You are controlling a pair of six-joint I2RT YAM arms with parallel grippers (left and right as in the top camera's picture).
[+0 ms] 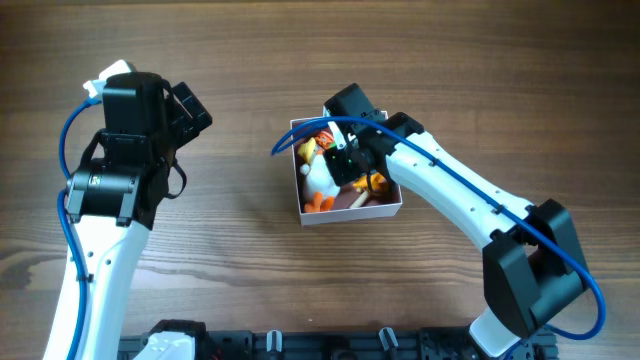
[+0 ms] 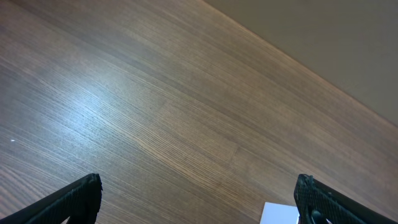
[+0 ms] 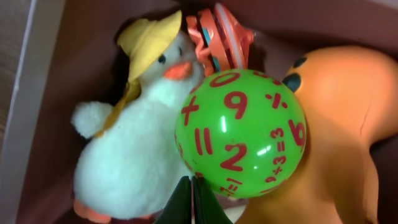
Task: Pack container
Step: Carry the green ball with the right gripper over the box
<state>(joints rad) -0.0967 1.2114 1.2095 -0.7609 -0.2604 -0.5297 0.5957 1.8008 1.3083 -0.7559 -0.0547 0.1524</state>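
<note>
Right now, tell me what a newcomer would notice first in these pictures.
A bright green ball with red numbers fills the right wrist view, lying between a white plush duck in a yellow hat and an orange toy. All sit in the container at mid-table, where the right arm reaches in; the left fingers hang open over the table.

Container (image 1: 350,216): on table (image 1: 250,60), just right of ctr in overhead view. Contents, per right wrist view: plush duck (image 3: 124,162) at left, next to side wall; number ball (image 3: 239,134) in middle, against duck and partly over spotted rubber toy (image 3: 339,118) at right; ridged toy (image 3: 217,31) behind ball. Right gripper (image 3: 191,200) above contents, in front of ball. Left gripper (image 1: 188,105) well apart to left, over table.
</note>
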